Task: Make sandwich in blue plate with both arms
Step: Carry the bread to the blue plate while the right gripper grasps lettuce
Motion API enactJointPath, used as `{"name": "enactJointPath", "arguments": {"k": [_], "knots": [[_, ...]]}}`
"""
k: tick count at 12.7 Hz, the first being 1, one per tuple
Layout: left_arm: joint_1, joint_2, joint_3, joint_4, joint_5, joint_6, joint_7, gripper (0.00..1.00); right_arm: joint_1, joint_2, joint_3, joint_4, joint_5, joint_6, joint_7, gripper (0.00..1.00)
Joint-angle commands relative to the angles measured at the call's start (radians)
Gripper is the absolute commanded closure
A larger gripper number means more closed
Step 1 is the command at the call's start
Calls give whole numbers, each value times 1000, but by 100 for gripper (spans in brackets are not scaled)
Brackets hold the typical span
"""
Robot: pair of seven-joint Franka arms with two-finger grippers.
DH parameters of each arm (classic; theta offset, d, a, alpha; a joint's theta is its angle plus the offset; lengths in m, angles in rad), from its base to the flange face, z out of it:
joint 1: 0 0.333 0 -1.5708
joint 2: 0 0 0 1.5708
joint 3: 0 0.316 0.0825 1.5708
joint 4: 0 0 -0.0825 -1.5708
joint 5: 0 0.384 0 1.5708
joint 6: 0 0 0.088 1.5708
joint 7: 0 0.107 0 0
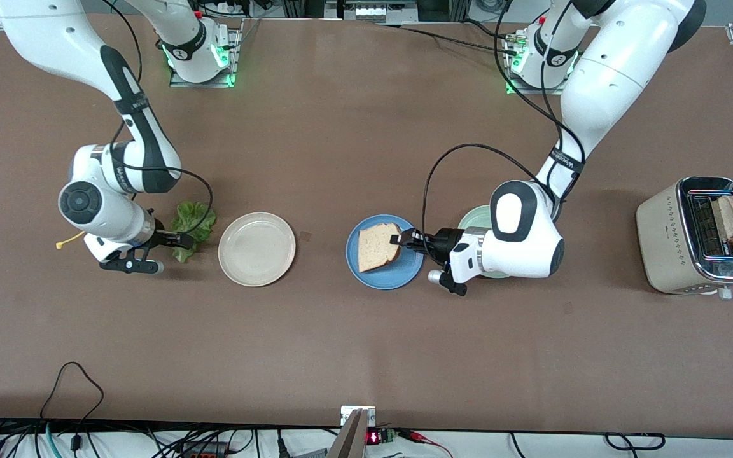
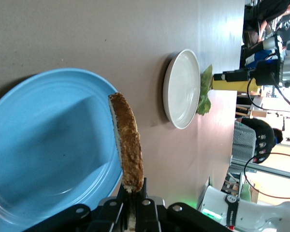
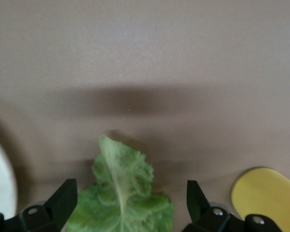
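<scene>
A slice of pale bread (image 1: 378, 247) with a tan crust hangs over the blue plate (image 1: 398, 277). My left gripper (image 1: 403, 240) is shut on its crust edge. The left wrist view shows the slice (image 2: 128, 145) edge-on above the plate (image 2: 43, 145), casting a shadow on it, with the gripper (image 2: 134, 203) clamped on the slice's near end. A crinkled green lettuce leaf (image 1: 191, 222) lies on the table toward the right arm's end. My right gripper (image 1: 183, 240) is open at the leaf. In the right wrist view the leaf (image 3: 121, 198) sits between the spread fingers of the gripper (image 3: 130, 195).
A beige plate (image 1: 256, 249) stands between the lettuce and the blue plate. A pale green plate (image 1: 476, 219) is partly hidden under the left arm. A toaster (image 1: 665, 235) with a slice (image 1: 732, 217) in its slot stands at the left arm's end. A yellow object (image 3: 263, 193) lies beside the right gripper.
</scene>
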Motion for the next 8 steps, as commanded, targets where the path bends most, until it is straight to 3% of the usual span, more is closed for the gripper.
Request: {"name": "enactJointPath", "arguments": {"k": [1,2,3,4,6,8], "knots": [[0,20,-1,-12,-27,6,99,100,4,19,9,-6,-1,40,60,0],[-1,34,0,-12,-22,23,105,99,13,22,9,-4,-1,42,69,0],[-2,37,0,-16,-22,37,102,77,19,28,9,-4,-1,40,71,6],[3,34,5,-16,-9,35,107,1,20,34,9,-4,-1,42,71,17],[17,4,9,-33,45,23,106,0,20,42,10,-4,-1,48,71,43],[28,-63,34,-51,190,-50,83,0,20,48,9,-4,-1,48,69,65]]}}
